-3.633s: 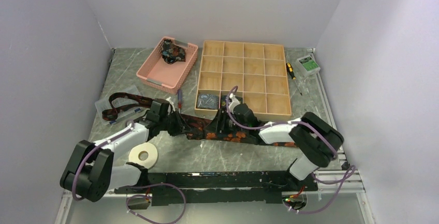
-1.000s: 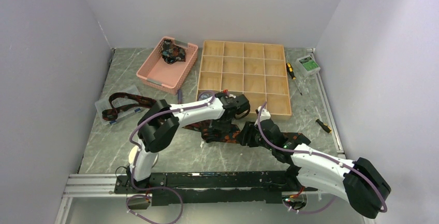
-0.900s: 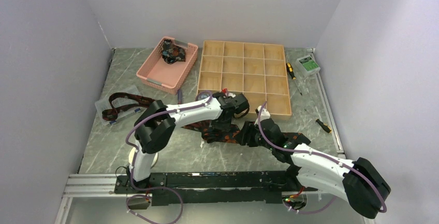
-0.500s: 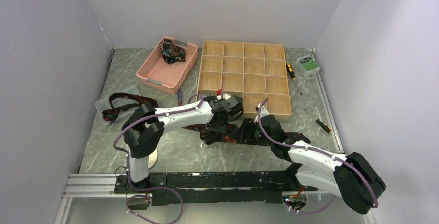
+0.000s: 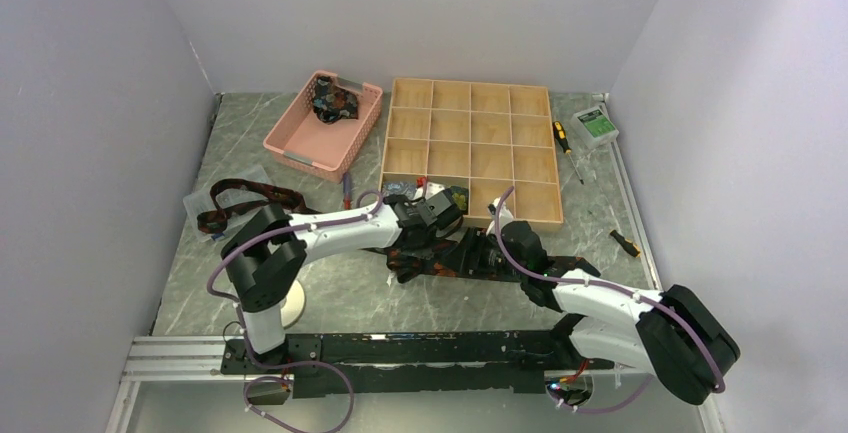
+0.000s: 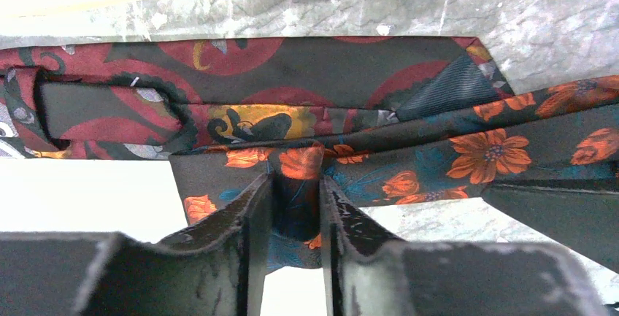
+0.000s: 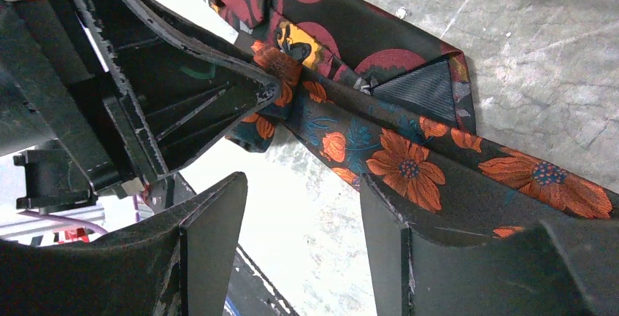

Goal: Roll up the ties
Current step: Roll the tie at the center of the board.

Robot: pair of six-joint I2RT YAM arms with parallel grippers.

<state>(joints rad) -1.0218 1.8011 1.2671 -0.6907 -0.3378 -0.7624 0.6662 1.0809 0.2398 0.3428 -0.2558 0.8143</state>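
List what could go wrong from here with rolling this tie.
1. The left claw pinches only a small fold of the orange-flowered tie; it may slip out once turning starts.
2. The red-patterned tie lies against that tie, so it could get dragged or rolled in.
3. The open right claw sits close beside the left one; they might collide.

Grey marbled table [image 5: 200,268]: pink basket [image 5: 300,145] upper left, wooden grid tray [image 5: 470,139] upper centre, flowered ties [image 5: 404,261] centre, dark tie [image 5: 246,196] left, screwdriver [image 5: 563,138] and small box [image 5: 595,125] upper right
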